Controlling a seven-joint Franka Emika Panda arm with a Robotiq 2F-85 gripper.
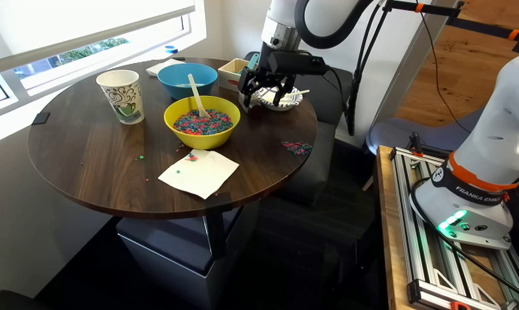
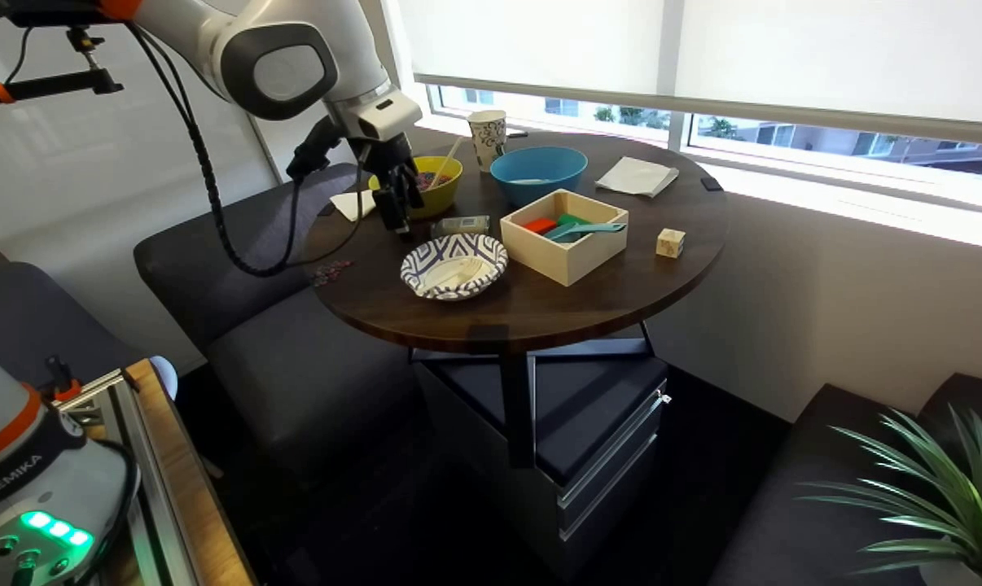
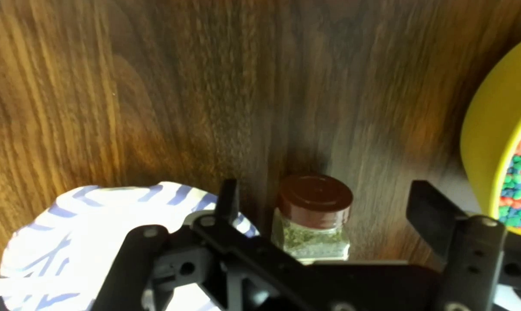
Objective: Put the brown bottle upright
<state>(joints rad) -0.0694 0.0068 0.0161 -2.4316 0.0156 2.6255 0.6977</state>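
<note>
Over the round wooden table (image 1: 96, 142), the gripper (image 3: 324, 190) holds its jaws apart, empty. In an exterior view the yellow bowl (image 2: 444, 199) stands far, the patterned paper bowl (image 2: 427, 259) near, and between them the brown-capped spice bottle (image 2: 462, 225) lies on its side. If a jaw descends in this tight gap, it may hit a bowl; off-centre closing may turn the bottle.

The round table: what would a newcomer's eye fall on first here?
Probably the yellow bowl of multicoloured bits, near the blue bowl. Next, the claw, open near the brown-capped bottle, which lies on its side just behind the patterned dish in an exterior view.
</note>
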